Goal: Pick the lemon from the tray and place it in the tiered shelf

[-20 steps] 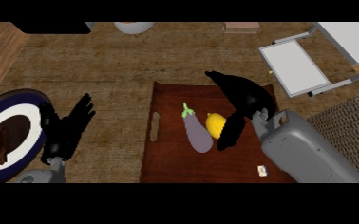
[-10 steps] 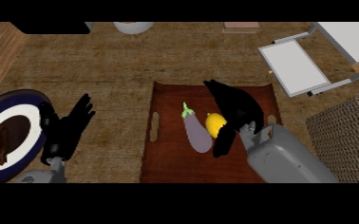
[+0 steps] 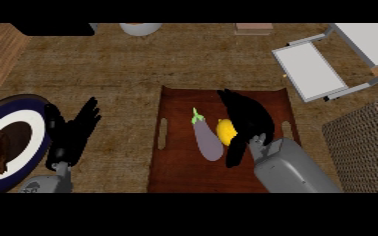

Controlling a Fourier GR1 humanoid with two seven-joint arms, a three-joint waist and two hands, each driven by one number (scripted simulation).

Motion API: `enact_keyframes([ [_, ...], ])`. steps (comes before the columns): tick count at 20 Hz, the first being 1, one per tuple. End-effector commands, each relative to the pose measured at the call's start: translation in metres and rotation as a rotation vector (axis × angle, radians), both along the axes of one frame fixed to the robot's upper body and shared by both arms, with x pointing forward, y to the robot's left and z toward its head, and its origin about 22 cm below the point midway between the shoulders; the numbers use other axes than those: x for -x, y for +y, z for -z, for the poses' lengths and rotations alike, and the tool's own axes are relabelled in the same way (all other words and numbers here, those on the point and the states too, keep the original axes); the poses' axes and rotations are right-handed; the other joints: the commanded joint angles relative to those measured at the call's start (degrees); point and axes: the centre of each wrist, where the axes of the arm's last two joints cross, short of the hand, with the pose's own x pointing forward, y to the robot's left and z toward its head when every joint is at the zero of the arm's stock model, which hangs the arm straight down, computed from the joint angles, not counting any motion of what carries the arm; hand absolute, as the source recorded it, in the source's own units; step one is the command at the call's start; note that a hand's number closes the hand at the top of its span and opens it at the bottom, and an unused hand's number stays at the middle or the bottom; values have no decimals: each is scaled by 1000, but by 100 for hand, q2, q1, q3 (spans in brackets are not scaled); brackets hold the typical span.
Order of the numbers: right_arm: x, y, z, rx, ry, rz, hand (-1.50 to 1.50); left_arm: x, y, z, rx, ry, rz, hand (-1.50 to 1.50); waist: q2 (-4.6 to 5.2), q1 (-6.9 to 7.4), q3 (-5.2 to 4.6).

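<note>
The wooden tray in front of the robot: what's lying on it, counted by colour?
On the tray:
Yellow: 1, the lemon, with the right hand over it
Purple: 1, the eggplant
White: 1, a small item, now hidden under the right arm
Total: 3

The tray (image 3: 177,172) lies in the middle of the counter (image 3: 133,65). On the tray, the eggplant (image 3: 208,141) lies just left of the lemon (image 3: 224,130) (the two touch). The right hand (image 3: 247,120) is over the tray, right beside the lemon. The tiered shelf (image 3: 314,70) stands behind the tray, off to the right. A plate (image 3: 22,140) sits at the left edge, and the left hand (image 3: 72,132) rests just right of it. A bowl (image 3: 139,28) sits at the far edge.
</note>
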Motion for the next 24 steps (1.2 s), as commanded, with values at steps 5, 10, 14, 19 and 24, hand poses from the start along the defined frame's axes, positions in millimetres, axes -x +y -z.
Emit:
enact_keyframes([
  [5,-15,-12,53,81,-24,21,-150,22,6,0,-6,-6,2,0,14,45,-11],
  [10,-3,4,36,76,-57,21,-150,19,3,-12,2,14,1,0,4,10,-12],
  [14,-13,3,59,13,-59,23,-150,-11,4,-12,8,8,-12,0,11,-3,-13],
  [19,-24,4,94,17,-83,-6,-150,5,13,-6,0,2,-2,0,19,27,-12],
  [24,-32,-4,85,130,90,-192,150,3,2,-1,5,2,12,0,30,35,-14],
])
